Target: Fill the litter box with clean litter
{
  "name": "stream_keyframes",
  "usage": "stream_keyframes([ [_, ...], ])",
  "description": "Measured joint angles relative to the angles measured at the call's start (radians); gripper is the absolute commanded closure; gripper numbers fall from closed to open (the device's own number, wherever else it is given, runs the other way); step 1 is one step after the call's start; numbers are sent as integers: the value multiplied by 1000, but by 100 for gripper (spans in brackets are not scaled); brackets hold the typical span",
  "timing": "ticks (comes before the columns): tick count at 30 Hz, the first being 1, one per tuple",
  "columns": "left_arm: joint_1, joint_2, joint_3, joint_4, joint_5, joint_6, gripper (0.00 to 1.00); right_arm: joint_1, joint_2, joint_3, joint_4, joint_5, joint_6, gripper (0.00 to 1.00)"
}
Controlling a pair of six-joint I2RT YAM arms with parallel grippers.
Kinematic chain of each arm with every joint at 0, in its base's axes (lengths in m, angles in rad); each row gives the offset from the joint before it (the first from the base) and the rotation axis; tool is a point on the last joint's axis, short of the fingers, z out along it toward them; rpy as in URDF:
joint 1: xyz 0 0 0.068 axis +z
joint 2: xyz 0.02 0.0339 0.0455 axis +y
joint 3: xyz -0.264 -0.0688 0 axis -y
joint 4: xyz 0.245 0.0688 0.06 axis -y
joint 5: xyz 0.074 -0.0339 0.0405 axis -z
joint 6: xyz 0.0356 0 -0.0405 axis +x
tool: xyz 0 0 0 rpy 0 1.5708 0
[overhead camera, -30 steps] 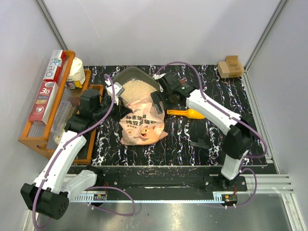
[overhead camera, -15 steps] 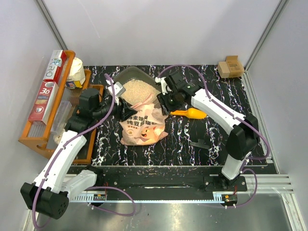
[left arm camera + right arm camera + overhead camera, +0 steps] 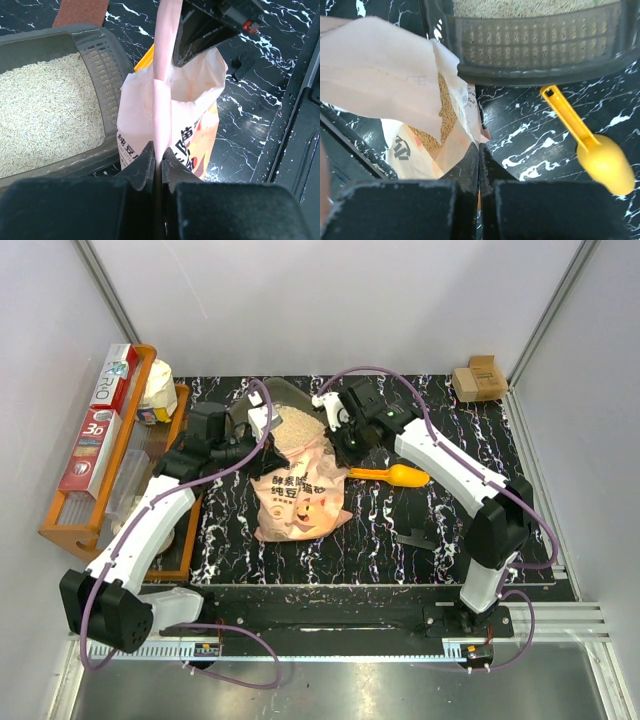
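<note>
The dark grey litter box stands at the back centre, and pale clean litter covers its floor. The pink pig-printed bag lies in front of it, its open mouth raised against the box's near wall. My left gripper is shut on a folded pink edge of the bag. My right gripper is shut on the opposite edge of the bag. Tan granules show inside the bag. The box's rim lies just beyond the bag.
A yellow scoop lies right of the bag, close to my right gripper. An orange wooden rack with boxes stands along the left edge. A cardboard box sits at the back right. A small black part lies right of centre.
The right gripper closed on the bag's top edge. The left arm swung right toward the bag. The bag's mouth rose toward the litter box.
</note>
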Motion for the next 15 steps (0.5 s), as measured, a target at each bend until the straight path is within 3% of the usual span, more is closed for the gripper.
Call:
stream_keyframes([
  [15, -14, -246, -112, -35, -69, 12, 100, -2, -3, 0, -32, 90, -136, 100],
])
